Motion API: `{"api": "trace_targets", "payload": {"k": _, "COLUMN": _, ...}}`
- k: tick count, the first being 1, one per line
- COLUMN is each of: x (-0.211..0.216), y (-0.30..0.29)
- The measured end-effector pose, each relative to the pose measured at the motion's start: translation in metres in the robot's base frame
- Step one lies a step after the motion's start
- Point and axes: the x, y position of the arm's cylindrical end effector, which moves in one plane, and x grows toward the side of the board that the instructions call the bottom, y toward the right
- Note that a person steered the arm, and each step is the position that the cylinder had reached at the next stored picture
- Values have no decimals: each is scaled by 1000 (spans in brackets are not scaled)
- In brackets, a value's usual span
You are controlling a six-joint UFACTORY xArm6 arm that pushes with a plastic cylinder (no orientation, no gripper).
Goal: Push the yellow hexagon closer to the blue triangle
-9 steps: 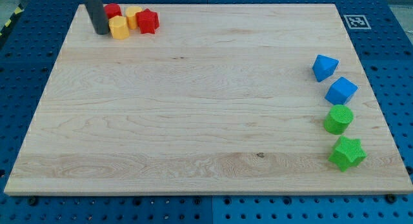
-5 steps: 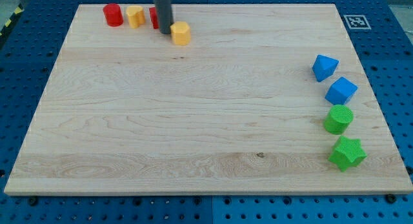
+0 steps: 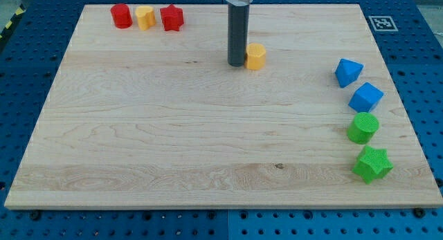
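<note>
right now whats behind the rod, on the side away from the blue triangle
Only bare board shows there. My tip sits against the yellow hexagon's left side; the rod hides the board directly behind it.

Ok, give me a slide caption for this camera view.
My tip sits just left of the yellow hexagon, mid-board, with the blue triangle farther right.

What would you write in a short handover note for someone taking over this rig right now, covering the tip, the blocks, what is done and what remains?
My tip sits on the board, against the view's left side of the yellow hexagon.
The blue triangle lies near the view's right edge, slightly lower than the hexagon.
Done: the hexagon stands apart from the red and yellow blocks at the view's top left, near mid-board.
Left: a wide gap remains; likely keep pushing towards the view's right, slightly down.
</note>
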Motion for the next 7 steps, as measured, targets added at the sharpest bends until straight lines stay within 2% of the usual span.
{"api": "trace_targets", "payload": {"k": 5, "x": -22, "y": 132}}
{"api": "trace_targets", "payload": {"k": 6, "x": -21, "y": 136}}
{"api": "trace_targets", "payload": {"k": 7, "x": -21, "y": 106}}
